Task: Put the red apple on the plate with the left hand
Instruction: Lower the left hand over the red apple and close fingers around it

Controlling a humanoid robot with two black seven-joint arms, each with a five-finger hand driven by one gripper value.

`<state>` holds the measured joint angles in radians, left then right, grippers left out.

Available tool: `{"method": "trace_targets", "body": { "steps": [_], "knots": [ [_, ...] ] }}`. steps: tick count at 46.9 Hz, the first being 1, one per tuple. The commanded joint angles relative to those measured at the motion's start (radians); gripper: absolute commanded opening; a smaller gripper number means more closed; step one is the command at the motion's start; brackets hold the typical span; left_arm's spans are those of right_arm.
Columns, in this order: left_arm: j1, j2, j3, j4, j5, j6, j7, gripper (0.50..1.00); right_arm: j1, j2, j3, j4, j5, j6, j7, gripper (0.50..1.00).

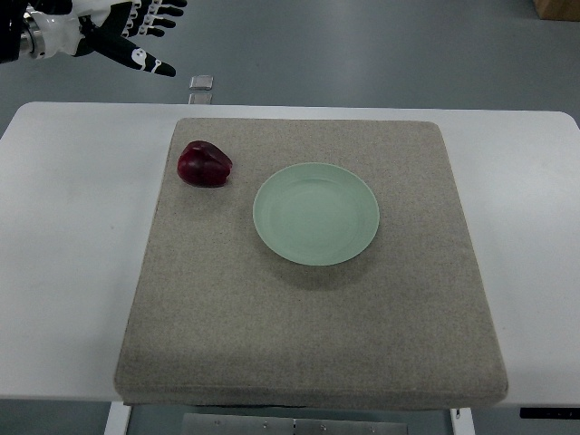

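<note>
A dark red apple (pixel 204 164) lies on the grey mat (pixel 308 317), near its far left corner. Just to its right sits a pale green plate (pixel 315 213), with nothing on it and a small gap between the two. My left hand (pixel 145 32) hovers at the top left of the picture, beyond the table's far edge, well above and to the left of the apple. Its fingers are spread and hold nothing. The right arm does not show.
The mat covers most of a white table (pixel 63 272). A small grey square object (pixel 202 82) lies on the floor past the table's far edge. A brown box corner (pixel 555 7) shows at the top right.
</note>
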<state>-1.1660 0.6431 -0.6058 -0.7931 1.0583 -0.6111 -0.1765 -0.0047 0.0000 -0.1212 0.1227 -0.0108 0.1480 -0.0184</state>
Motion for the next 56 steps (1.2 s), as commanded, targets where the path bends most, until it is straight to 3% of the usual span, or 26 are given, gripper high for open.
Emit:
{"method": "trace_targets", "body": {
  "steps": [1, 7, 18, 34, 52, 56],
  "knots": [
    [-0.030, 0.010, 0.060, -0.081, 0.069, 0.000, -0.006, 0.988, 0.000, 0.000, 0.000, 0.000, 0.000, -0.001, 0.000, 0.964],
    [-0.057, 0.030, 0.159, -0.153, 0.118, 0.004, -0.006, 0.986, 0.000, 0.000, 0.000, 0.000, 0.000, -0.001, 0.000, 0.964],
    [-0.101, 0.024, 0.373, -0.239, 0.371, 0.214, -0.006, 0.990, 0.000, 0.000, 0.000, 0.000, 0.000, -0.001, 0.000, 0.964],
    [-0.086, 0.006, 0.452, -0.241, 0.428, 0.231, -0.005, 0.992, 0.000, 0.000, 0.000, 0.000, 0.000, -0.001, 0.000, 0.962],
    [-0.047, -0.069, 0.452, -0.173, 0.425, 0.235, 0.003, 0.992, 0.000, 0.000, 0.000, 0.000, 0.000, -0.001, 0.000, 0.964],
    [-0.041, -0.094, 0.454, -0.138, 0.427, 0.266, 0.006, 0.992, 0.000, 0.000, 0.000, 0.000, 0.000, -0.001, 0.000, 0.964]
  ]
}}
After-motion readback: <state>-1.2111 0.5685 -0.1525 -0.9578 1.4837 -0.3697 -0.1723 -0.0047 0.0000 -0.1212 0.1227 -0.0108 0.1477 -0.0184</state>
